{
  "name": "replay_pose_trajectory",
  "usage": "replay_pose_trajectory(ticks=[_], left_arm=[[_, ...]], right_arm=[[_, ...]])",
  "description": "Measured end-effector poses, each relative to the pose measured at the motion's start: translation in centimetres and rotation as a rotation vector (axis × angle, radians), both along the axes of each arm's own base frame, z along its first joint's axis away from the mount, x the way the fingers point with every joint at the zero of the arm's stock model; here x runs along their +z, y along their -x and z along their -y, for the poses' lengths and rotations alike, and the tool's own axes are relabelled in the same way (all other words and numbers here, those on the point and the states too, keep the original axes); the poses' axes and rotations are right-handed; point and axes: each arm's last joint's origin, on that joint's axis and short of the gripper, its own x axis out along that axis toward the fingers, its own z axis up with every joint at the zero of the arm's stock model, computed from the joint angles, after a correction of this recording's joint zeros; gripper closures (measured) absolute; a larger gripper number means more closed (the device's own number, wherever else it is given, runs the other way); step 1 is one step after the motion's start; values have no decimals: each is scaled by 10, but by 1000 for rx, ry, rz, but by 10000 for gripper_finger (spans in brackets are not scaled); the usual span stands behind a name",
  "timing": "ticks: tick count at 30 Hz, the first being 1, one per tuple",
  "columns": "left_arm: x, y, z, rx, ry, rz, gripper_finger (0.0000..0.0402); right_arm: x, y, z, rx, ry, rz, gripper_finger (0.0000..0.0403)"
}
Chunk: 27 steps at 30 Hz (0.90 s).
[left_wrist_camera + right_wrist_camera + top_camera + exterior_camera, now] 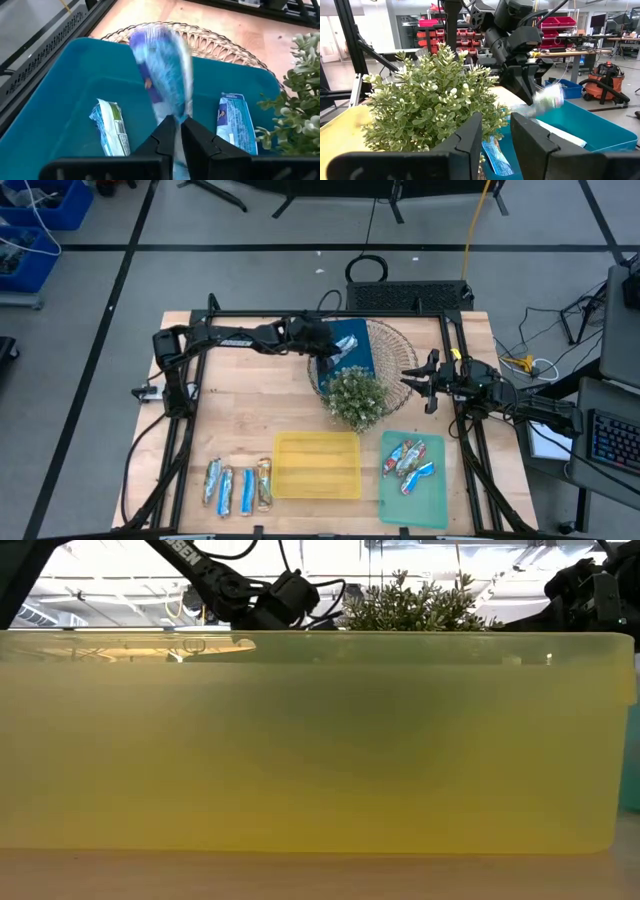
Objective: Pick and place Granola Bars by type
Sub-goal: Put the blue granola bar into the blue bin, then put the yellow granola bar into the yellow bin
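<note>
My left gripper [330, 352] reaches over a blue bin [352, 330] at the table's far middle and is shut on a blue-silver granola bar [165, 70]. Two more bars lie flat on the bin floor, one green-white [112, 127] and one blue [236, 122]. My right gripper [412, 380] hangs open just right of the bushy plant [355, 398] and touches nothing. Several bars [238, 485] lie on the table near its front left. Others [410, 460] lie in the green tray [435, 505]. My left gripper pinches the blue-silver bar between its two fingers near its middle. In the right wrist view its fingers [522, 87] point down from above. The bar [547, 99] sticks out sideways from the fingertips, lifted clear above the bin floor.
The blue bin sits on a round wicker mat [395, 345]. A yellow tray [317, 465] stands at the front middle, with the green tray to its right. The plant stands between the bin and the trays. Bare wood shows on the table's left half [240, 395].
</note>
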Motion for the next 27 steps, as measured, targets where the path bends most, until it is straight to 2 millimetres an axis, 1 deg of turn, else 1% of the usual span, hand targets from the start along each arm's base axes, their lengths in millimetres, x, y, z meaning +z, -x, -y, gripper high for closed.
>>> replay_pose_trajectory(ticks=[11, 21, 26, 27], left_arm=[[0, 0, -1, 30, -4, -2, 316], [0, 0, -1, 29, -4, -2, 314], [11, 5, -3, 45, 17, 13, 314], [14, 9, -3, 50, 24, 2, 314]], right_arm=[[0, 0, 0, 0, 0, 0, 309], [0, 0, 0, 0, 0, 0, 309], [0, 0, 0, 0, 0, 0, 309], [0, 0, 0, 0, 0, 0, 309]])
